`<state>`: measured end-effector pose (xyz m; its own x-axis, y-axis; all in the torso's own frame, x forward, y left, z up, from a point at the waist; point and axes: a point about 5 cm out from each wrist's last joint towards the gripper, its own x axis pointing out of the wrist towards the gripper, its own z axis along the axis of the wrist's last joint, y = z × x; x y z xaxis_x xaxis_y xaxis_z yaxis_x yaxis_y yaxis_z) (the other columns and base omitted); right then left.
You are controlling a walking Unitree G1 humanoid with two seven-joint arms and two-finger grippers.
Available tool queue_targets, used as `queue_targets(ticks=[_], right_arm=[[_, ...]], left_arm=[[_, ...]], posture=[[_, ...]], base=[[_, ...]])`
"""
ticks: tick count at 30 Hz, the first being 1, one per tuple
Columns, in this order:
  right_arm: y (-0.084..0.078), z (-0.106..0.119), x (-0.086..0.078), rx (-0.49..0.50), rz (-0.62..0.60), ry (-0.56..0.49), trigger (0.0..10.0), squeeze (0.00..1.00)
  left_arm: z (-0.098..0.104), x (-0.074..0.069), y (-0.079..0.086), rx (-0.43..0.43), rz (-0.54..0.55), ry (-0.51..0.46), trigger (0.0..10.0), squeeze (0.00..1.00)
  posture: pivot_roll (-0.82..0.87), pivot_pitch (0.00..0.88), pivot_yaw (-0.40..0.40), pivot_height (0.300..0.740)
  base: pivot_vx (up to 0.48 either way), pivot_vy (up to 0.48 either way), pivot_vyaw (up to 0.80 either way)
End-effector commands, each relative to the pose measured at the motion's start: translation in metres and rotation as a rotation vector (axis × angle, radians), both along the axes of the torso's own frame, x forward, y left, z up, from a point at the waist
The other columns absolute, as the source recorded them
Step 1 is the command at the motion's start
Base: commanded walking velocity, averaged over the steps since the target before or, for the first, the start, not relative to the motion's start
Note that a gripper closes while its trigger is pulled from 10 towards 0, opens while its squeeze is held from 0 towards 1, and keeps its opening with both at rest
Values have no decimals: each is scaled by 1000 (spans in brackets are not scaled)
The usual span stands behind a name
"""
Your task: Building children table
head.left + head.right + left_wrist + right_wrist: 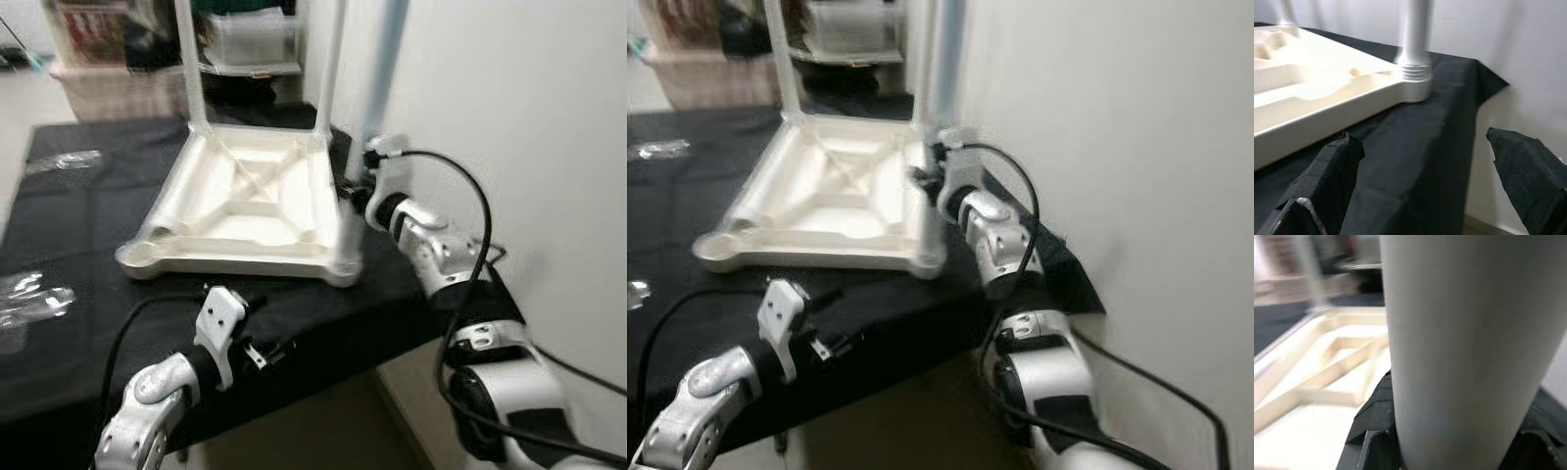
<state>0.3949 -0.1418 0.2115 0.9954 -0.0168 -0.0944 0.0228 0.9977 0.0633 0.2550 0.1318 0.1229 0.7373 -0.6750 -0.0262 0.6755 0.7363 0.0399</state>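
Right gripper (355, 192) is clamped around a white table leg (1459, 347), its black fingers (1374, 416) pressed to both sides of the tube at the tabletop's corner nearest the wall (549, 117). I see the upturned white tabletop (245, 211) lying on the black cloth (88, 225), with two more legs (188, 59) standing at its far corners. My left gripper (1422, 196) hangs wide open and empty just short of the near corner. Clear plastic bags (29, 299) lie on the cloth to the left; storage bins (250, 39) sit behind.

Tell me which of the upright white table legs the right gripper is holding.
The right gripper is shut on the leg nearest the wall, beside the tabletop's right edge; the other two legs stand ungripped at its far corners.
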Motion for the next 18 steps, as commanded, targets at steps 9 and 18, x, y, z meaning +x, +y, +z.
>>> queue_targets(ticks=[9,18], right_arm=[[40,-12,-26,146,141,49,10000,0],[35,34,-21,111,398,-168,10000,1000]], left_arm=[[-4,-2,0,3,-15,20,10000,0],[-4,-1,-2,-3,-18,22,10000,0]], posture=[[51,0,-95,740],[43,0,-95,740]], base=[[0,0,0],[0,0,0]])
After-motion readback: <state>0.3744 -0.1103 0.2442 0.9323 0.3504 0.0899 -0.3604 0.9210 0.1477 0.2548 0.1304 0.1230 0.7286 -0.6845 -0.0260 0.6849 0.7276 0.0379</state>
